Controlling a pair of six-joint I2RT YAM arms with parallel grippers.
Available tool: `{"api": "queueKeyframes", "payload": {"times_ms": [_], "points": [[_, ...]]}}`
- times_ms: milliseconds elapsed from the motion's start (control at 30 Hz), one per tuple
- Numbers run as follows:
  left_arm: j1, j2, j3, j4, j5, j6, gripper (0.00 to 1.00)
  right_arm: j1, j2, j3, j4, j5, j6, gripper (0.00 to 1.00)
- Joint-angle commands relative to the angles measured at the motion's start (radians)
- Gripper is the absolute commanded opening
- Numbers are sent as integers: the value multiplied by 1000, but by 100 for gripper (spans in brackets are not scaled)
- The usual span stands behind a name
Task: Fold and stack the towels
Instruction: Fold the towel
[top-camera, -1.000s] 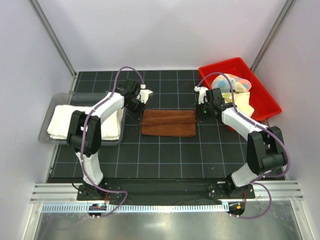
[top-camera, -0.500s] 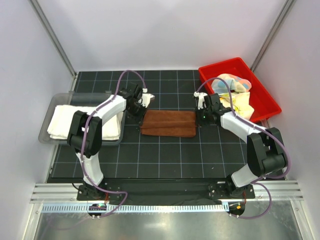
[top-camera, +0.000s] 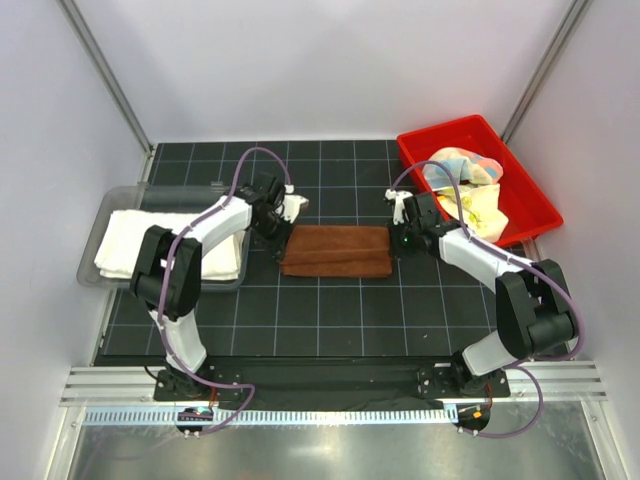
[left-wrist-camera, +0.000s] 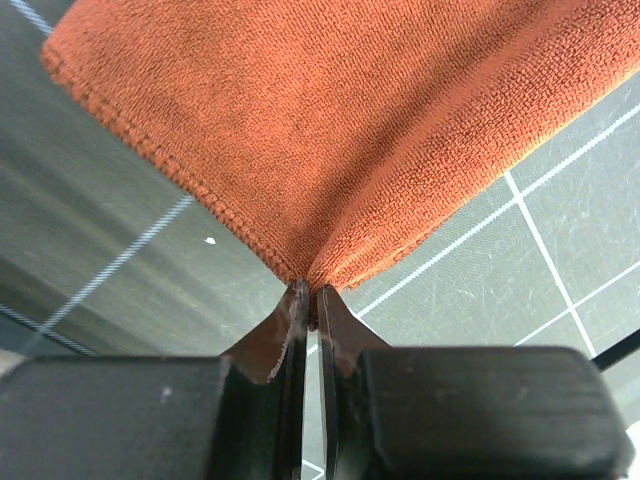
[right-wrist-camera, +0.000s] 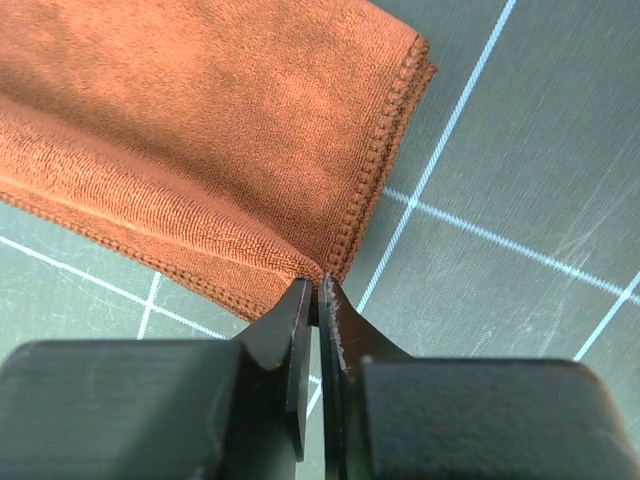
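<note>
Looking down from above, we see the brown towel (top-camera: 335, 251) folded into a long strip at the middle of the black gridded mat (top-camera: 330, 310), with the left gripper (top-camera: 282, 230) at its 9 o'clock end and the right gripper (top-camera: 399, 234) at its 3 o'clock end. Only this view shows the other cloths. The cream-white towel (top-camera: 150, 245) lies folded in the clear tray (top-camera: 100, 215) at 9 o'clock. The pastel towel (top-camera: 462, 163) and a pale yellow towel (top-camera: 482, 205) are bunched together in the red bin (top-camera: 530, 215) at 2 o'clock. From here, though, we cannot see how the jaws stand, and the wrist cameras settle that. On the left wrist view, the two dark fingers (left-wrist-camera: 265, 345) are drawn in to a hairline slit, and the cloth puckers to a point caught right between their tips, its stitched hem running off toward 10 o'clock above the mat. On the right wrist view, the fingers (right-wrist-camera: 285, 335) are just as nearly closed. The hemmed corner, held up off the mat, ends at their tips and appears nipped there, with the rest of the towel spreading toward 11 o'clock.
</note>
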Motion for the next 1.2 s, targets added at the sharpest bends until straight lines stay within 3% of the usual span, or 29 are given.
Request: {"api": "queueKeyframes", "payload": {"times_ms": [0,100,167,233,333,467,633,867,1033,1167], "points": [[-17,-63,-24,4,18,-12,10,13,-28,-13,-22,57,27,13],[-20,-101,-46,1,44,-24,18,21,-46,3,-70,85,35,26],[-23,-122,-46,-33,84,-15,28,26,-58,28,-122,84,44,28],[-33,-138,-43,-71,65,-12,31,33,-80,63,-206,47,52,32],[-37,-187,-44,-84,17,-15,31,33,-111,123,-286,19,90,36],[-64,-211,-56,48,38,-113,43,49,-71,186,-276,-1,196,37],[-79,-178,-139,198,29,-246,40,49,16,143,-164,67,300,36],[-101,-158,-171,142,-250,-387,41,49,92,7,-76,113,374,34],[-102,-173,-165,108,-327,-435,41,49,38,-12,-90,157,363,35],[-104,-201,-113,80,-334,-447,41,53,-16,32,-136,90,377,36]]}}
